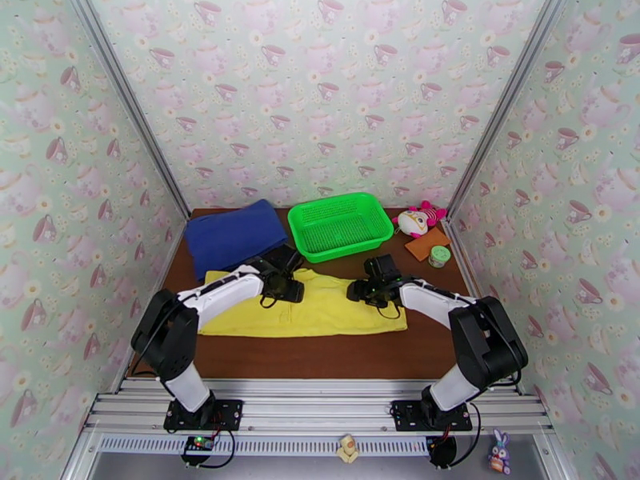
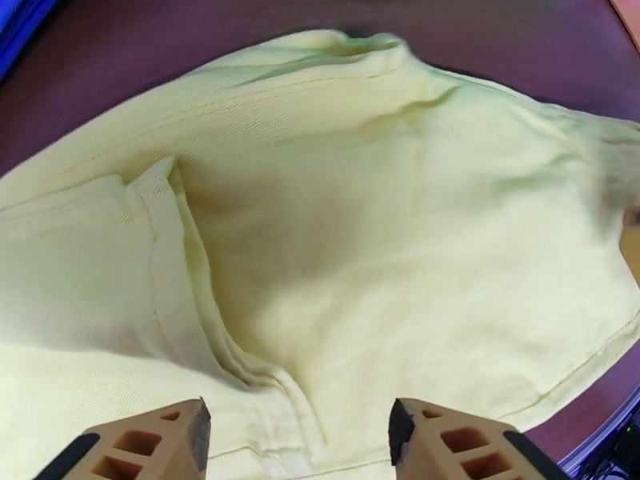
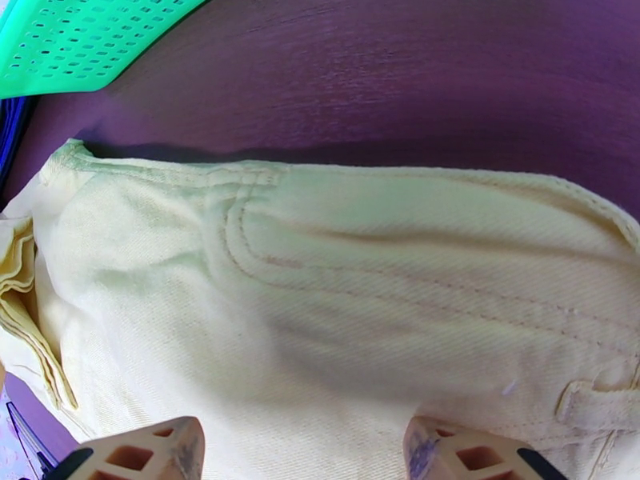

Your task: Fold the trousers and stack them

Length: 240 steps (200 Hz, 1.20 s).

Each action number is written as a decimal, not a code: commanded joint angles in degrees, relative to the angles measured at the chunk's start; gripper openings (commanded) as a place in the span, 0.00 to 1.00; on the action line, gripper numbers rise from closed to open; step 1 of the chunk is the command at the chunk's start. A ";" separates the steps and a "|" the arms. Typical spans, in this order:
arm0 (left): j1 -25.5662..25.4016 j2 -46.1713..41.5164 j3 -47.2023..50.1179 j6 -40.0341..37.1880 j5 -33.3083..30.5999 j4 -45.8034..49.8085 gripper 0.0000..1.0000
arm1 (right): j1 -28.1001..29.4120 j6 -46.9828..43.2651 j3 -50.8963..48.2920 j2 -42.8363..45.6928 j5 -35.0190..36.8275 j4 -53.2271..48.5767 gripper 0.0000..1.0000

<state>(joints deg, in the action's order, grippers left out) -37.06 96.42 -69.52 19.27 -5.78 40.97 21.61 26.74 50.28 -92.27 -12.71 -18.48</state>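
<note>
Yellow trousers (image 1: 312, 312) lie folded in a flat band on the brown table (image 1: 320, 355), near the green basket (image 1: 340, 226). The left gripper (image 2: 300, 430) and right gripper (image 3: 304, 450) hover over them, fingers spread, holding nothing. The next fold, probably end to end, needs both pinching every layer evenly.

Back left corner of the counter (image 1: 320, 354) has a folded dark blue cloth (image 1: 234, 236), with a green mesh basket (image 1: 340, 224) just beside it along the back edge. Back right corner: pink plush toy (image 1: 420, 220), brown square pad (image 1: 422, 248), little green-lidded jar (image 1: 438, 256).
</note>
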 commanded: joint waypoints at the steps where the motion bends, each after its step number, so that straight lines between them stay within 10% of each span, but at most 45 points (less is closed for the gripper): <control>1: -2.59 -0.10 2.84 -1.78 -8.14 3.45 0.61 | -0.07 -0.20 0.30 -1.72 -0.53 0.67 0.69; 99: -2.12 7.91 -14.35 -9.86 -24.74 11.72 0.57 | 0.10 0.15 0.19 -2.35 -1.32 1.81 0.69; 240: -0.14 26.57 -29.74 -16.90 -22.53 21.48 0.48 | 0.10 -0.64 -1.83 -3.47 -2.66 4.07 0.69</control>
<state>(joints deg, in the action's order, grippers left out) -37.52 120.75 -97.67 3.27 -29.41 62.15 21.61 26.72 49.76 -94.19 -14.00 -15.46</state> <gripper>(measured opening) 0.498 0.689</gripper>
